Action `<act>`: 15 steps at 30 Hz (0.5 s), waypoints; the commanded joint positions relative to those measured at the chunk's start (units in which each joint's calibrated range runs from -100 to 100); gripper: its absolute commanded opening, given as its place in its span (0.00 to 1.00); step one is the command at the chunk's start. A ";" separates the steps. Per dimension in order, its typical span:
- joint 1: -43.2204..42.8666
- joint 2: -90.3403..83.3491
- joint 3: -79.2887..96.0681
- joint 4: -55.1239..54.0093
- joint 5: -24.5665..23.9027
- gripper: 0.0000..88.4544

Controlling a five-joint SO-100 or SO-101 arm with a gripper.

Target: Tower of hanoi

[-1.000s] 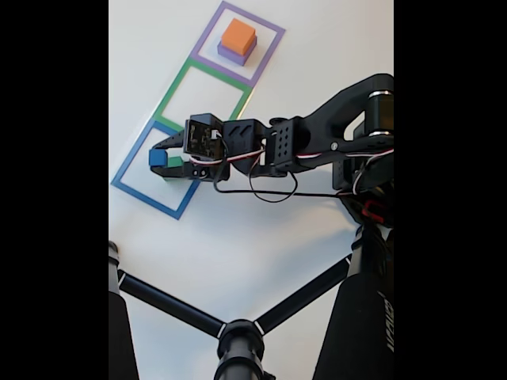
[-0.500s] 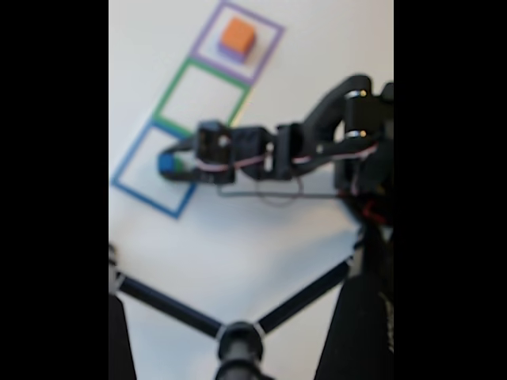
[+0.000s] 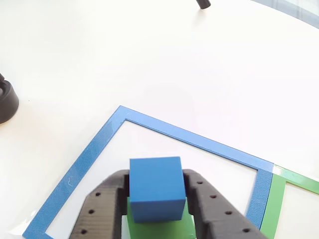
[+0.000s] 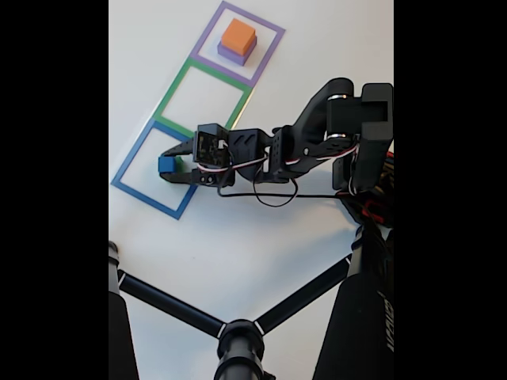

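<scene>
- gripper: black, 2 fingers closed against the sides of the blue cube, holding it; also seen in the fixed view.
- blue cube sits on top of the green block, inside the blue tape square.
- green tape square adjoins the blue one on its far side.
- purple tape square, farthest in the fixed view, holds the orange block stacked on the purple block.
- black tripod legs cross the near table.
</scene>
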 commanded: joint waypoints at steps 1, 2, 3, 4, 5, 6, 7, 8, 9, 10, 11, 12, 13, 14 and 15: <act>0.56 0.10 -2.21 -1.29 0.72 0.04; 0.66 0.26 -2.02 -1.29 0.72 0.06; 0.85 0.42 -1.57 -1.29 0.72 0.09; 1.04 0.58 -1.12 -1.29 0.72 0.14; 1.23 0.75 -0.57 -1.29 0.72 0.19; 1.42 0.75 -0.39 -1.37 0.72 0.21; 1.42 0.83 -0.21 -1.45 0.72 0.23; 1.52 0.83 -0.12 -1.70 0.72 0.24; 1.52 0.83 -0.12 -1.78 0.72 0.25; 1.52 0.75 -0.12 -1.78 0.72 0.25; 1.62 0.50 -0.12 -1.86 0.72 0.26; 1.62 0.26 -0.12 -1.86 0.72 0.26; 1.71 -0.06 -0.12 -1.86 0.72 0.27; 1.81 -0.63 -0.12 -1.86 0.72 0.27; 1.90 -1.27 -0.12 -1.70 0.72 0.27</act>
